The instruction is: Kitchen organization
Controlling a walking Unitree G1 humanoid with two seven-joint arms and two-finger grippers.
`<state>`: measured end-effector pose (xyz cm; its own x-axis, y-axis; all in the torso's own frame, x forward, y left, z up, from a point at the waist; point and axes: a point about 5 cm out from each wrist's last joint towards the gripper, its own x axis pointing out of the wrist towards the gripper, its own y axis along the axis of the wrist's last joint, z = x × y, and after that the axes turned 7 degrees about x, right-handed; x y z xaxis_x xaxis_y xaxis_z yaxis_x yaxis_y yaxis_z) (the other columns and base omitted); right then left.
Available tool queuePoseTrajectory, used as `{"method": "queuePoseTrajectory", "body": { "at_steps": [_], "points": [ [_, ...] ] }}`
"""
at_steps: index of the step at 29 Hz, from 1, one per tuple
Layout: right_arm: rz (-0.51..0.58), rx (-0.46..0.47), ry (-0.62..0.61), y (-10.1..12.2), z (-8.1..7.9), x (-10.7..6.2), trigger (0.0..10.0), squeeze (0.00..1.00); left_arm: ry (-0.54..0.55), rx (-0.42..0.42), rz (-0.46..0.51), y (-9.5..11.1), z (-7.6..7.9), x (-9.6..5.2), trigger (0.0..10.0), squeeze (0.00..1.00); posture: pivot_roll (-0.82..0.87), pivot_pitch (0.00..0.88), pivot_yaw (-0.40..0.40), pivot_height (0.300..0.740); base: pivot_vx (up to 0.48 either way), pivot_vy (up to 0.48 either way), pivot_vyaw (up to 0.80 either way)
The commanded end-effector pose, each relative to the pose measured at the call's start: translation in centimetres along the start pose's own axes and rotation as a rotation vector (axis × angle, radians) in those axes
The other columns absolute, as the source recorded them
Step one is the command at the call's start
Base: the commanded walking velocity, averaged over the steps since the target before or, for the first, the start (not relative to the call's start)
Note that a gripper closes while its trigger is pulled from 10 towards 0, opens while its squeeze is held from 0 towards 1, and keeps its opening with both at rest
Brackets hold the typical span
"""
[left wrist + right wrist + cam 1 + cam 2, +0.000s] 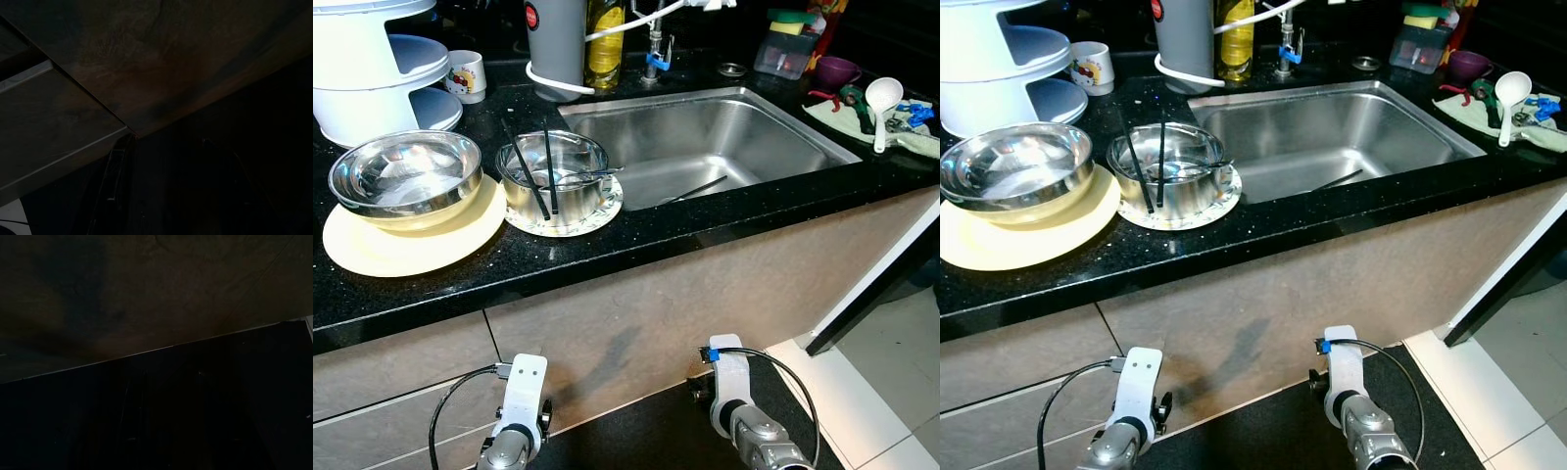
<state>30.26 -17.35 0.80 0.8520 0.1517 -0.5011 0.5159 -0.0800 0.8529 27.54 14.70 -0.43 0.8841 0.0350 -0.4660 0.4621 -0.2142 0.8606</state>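
Arms hang idle below the counter, left gripper [161, 191] and right gripper [164, 431] too dark to tell finger spread. Next step likely calls for lifting the chopsticks [536, 168] straight up from the small steel bowl [554, 176], which sits on a plate [597, 213] beside the sink [705, 137].

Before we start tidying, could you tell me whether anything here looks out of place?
Yes: a lone dark utensil lies on the sink floor, and two black chopsticks lean tilted in the smaller steel bowl.
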Motion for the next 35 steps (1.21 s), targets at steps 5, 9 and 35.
{"method": "queuePoseTrajectory", "body": {
  "at_steps": [5, 9, 35],
  "points": [
    [-0.014, 0.015, -0.012, -0.64, 0.22, -0.15, 10.0, 0.0, -0.006, 0.011, -0.018, -0.39, 0.28, -0.3, 10.0, 0.0, -0.07, 0.143, -0.062, 0.74, 0.0, 0.0, 0.0],
    [-0.016, 0.017, -0.012, -0.65, 0.19, -0.13, 10.0, 0.0, -0.005, 0.012, -0.017, -0.3, 0.24, -0.31, 10.0, 0.0, -0.07, 0.15, -0.065, 0.74, 0.0, 0.0, 0.0],
    [-0.058, 0.015, -0.05, -0.28, 0.86, 0.02, 10.0, 0.0, -0.023, -0.006, -0.028, 0.14, 0.5, 0.31, 10.0, 0.0, -0.16, 0.178, -0.095, 0.74, 0.0, 0.0, 0.0]
  ]
}}
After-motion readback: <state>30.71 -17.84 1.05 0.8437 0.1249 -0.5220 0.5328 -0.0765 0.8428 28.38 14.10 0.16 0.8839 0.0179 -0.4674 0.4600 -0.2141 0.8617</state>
